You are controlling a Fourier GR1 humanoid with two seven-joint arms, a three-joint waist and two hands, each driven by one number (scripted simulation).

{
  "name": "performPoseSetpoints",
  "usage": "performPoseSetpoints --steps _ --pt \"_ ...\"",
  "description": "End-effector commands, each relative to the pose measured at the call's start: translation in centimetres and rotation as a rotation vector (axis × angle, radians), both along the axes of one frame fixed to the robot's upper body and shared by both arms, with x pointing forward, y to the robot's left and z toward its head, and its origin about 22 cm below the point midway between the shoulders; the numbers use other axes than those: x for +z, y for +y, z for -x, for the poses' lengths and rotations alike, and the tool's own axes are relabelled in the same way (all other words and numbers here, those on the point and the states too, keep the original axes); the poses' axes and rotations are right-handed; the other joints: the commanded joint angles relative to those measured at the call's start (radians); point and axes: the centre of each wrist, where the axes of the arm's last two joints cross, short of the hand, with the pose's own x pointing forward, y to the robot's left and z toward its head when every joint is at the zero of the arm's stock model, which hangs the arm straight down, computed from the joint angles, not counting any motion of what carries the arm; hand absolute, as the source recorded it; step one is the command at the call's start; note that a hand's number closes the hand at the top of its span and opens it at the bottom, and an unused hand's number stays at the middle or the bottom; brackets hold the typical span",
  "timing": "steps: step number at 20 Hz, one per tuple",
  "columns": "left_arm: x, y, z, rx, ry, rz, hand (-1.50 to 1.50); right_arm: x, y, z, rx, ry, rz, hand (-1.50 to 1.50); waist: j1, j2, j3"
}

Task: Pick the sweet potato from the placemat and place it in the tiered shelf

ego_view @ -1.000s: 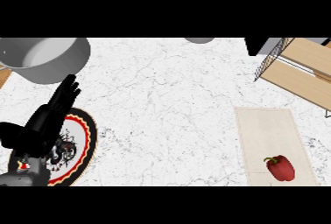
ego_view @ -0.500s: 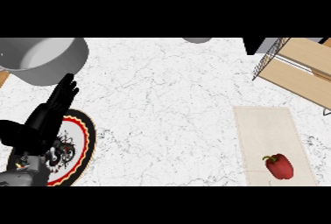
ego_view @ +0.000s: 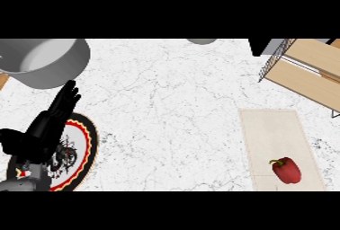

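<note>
A red vegetable with a green stem (ego_view: 287, 170), shaped like a bell pepper, lies on the near end of the beige placemat (ego_view: 272, 130) at the right. The wooden tiered shelf (ego_view: 312, 67) with a thin wire frame stands at the far right, beyond the placemat. My left hand (ego_view: 40, 134) shows at the far left, open with its fingers straight and pointing away, resting above a plate. It is far from the vegetable and holds nothing. No right hand shows in the head view.
A round plate with a red and yellow rim (ego_view: 85, 139) lies under my left hand. A large grey pot (ego_view: 46, 60) stands at the back left. A small grey object (ego_view: 201, 41) sits at the far edge, and a dark object (ego_view: 266, 45) beside the shelf.
</note>
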Motion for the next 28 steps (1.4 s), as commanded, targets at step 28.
performPoseSetpoints --steps 28 --pt "-0.9 2.2 1.6 0.109 0.047 0.0 0.0 22.0 -2.1 10.9 -0.034 -1.12 -0.505 -1.5 -0.113 -0.04 0.011"
